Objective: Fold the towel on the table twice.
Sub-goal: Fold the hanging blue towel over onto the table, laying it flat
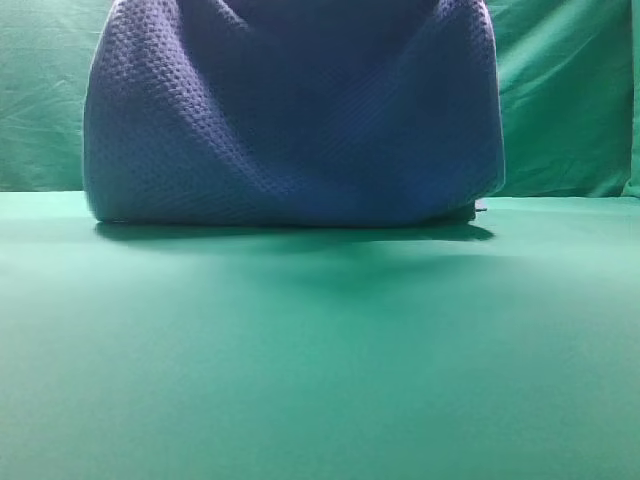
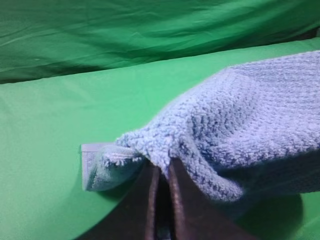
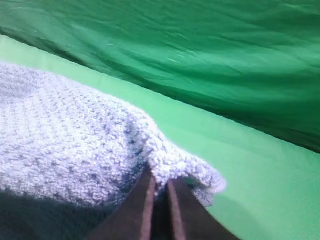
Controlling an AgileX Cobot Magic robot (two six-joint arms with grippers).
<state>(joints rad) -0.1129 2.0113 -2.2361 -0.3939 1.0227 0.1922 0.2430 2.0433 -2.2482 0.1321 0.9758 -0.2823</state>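
Note:
The blue-grey waffle-weave towel (image 1: pixel 290 120) hangs lifted over the green table (image 1: pixel 320 360), and its upper edge runs out of the top of the high view. Its lower fold rests on the table along a line with a dark shadow under it. In the left wrist view my left gripper (image 2: pixel 161 170) is shut on a corner of the towel (image 2: pixel 240 125), with the pale hem (image 2: pixel 89 162) sticking out to the left. In the right wrist view my right gripper (image 3: pixel 159 184) is shut on the other corner of the towel (image 3: pixel 65 145). Neither gripper shows in the high view.
A wrinkled green backdrop curtain (image 1: pixel 570 90) hangs behind the table's far edge. The bare green table surface (image 2: pixel 45 140) stretches in front of the towel and to both sides.

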